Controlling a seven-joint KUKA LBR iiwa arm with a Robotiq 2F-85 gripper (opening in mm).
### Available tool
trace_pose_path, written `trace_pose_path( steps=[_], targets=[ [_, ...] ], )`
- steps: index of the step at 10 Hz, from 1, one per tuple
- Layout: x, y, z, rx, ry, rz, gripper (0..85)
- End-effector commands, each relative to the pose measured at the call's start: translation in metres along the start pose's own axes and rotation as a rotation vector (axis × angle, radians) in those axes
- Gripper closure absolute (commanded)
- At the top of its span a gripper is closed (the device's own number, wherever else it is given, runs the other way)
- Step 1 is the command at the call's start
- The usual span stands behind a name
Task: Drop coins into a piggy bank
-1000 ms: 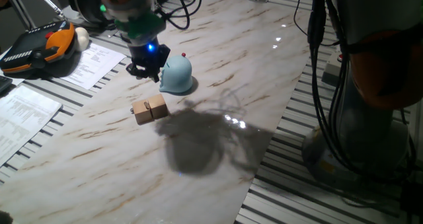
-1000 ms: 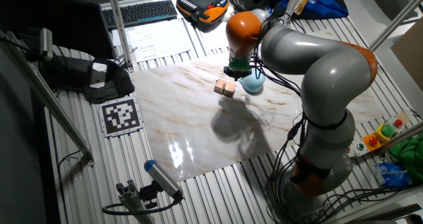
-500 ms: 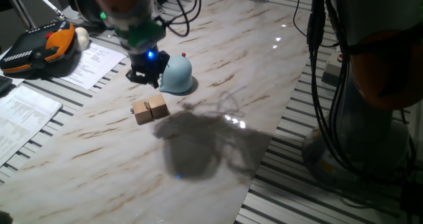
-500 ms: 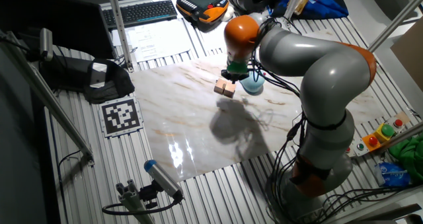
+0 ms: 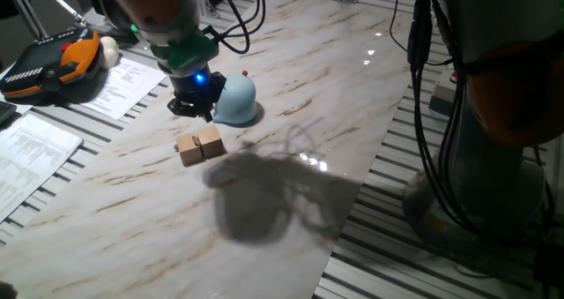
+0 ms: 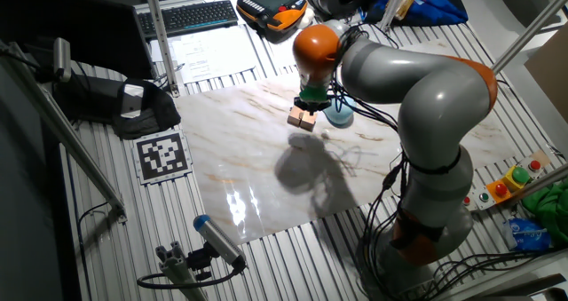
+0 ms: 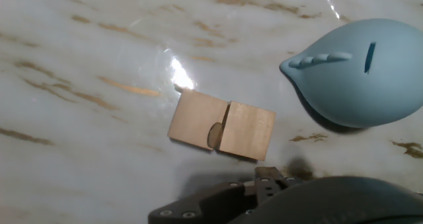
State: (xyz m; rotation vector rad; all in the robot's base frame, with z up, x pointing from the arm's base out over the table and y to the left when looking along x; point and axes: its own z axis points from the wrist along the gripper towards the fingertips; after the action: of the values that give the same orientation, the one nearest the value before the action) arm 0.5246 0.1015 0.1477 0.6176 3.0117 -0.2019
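Hand view | gripper (image 5: 192,107) hovering beside slotted piggy bank (image 7: 360,78), jaws shut | coin (image 7: 215,135) sitting wedged between wooden cubes (image 7: 221,125)

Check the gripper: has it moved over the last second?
Yes. The gripper has drifted slightly left, away from the piggy bank, which stays put beside the wooden blocks.

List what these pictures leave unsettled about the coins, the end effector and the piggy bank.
- Coins: only one dark disc edge shows, wedged between the wooden blocks in the hand view; just visible in one fixed view.
- End effector: its fingers are partly cut off by the hand view's bottom edge and small in the fixed views, so whether the shut jaws hold anything thin is unclear.
- Piggy bank: the slot shows, but its right side is cut off by the frame edge.
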Motion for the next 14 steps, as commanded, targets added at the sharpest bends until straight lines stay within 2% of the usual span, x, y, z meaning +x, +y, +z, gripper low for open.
trace_pose_path(
  steps=[1,2,3,4,5,6,7,9,10,11,12,13,14],
  targets=[
    [0.0,-0.0002,0.0,-0.001,0.0,0.003,85.0],
    [0.0,-0.0002,0.0,0.038,-0.007,0.008,85.0],
    [0.0,-0.0002,0.0,0.128,-0.004,-0.023,85.0],
    [0.0,-0.0002,0.0,0.127,0.03,-0.057,85.0],
    [0.0,-0.0002,0.0,0.077,0.064,-0.066,85.0],
    [0.0,-0.0002,0.0,0.093,-0.007,-0.071,85.0],
    [0.0,-0.0002,0.0,0.058,-0.005,-0.069,85.0],
    [0.0,-0.0002,0.0,0.063,0.007,-0.046,85.0],
    [0.0,-0.0002,0.0,0.057,0.011,-0.029,85.0],
    [-0.0006,0.0042,-0.0015,0.061,0.012,0.002,85.0],
    [-0.0007,0.0042,-0.0011,0.041,0.007,0.017,85.0],
    [-0.0011,0.0057,-0.001,0.035,0.009,0.039,85.0],
    [-0.0007,0.0073,-0.0014,0.014,0.025,0.071,85.0]
  ],
)
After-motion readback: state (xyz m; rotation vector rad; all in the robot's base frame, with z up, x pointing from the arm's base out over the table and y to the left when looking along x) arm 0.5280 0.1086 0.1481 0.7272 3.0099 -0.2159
